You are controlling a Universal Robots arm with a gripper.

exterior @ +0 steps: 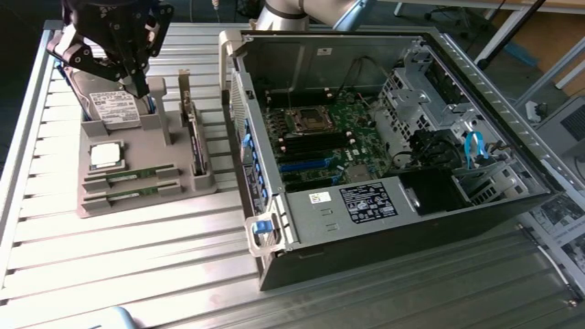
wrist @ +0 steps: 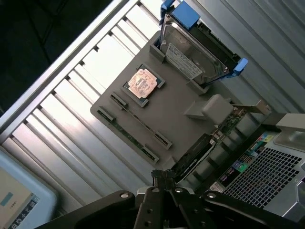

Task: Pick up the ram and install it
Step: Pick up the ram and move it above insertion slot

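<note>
— The gripper [exterior: 140,88]?
— Black, jointed, above the holder's far end, fingertips pressed together on nothing.
— Around it?
— A ribbed aluminium table [exterior: 137,260]. The open black steel case [exterior: 366,205] is on the exterior view's right. Left of it is the moulded grey holder [exterior: 146,154] with a boxy hard drive [exterior: 114,106] and a square silver processor [exterior: 107,155].
— The ram [exterior: 131,176]?
— A thin green strip, on edge in a near slot, its twin [exterior: 131,194] alongside.

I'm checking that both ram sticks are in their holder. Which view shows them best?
The exterior view: the ram sticks stand in slots of the grey holder, their green faces showing. The wrist view looks down on them, so each is a thin edge.
</note>
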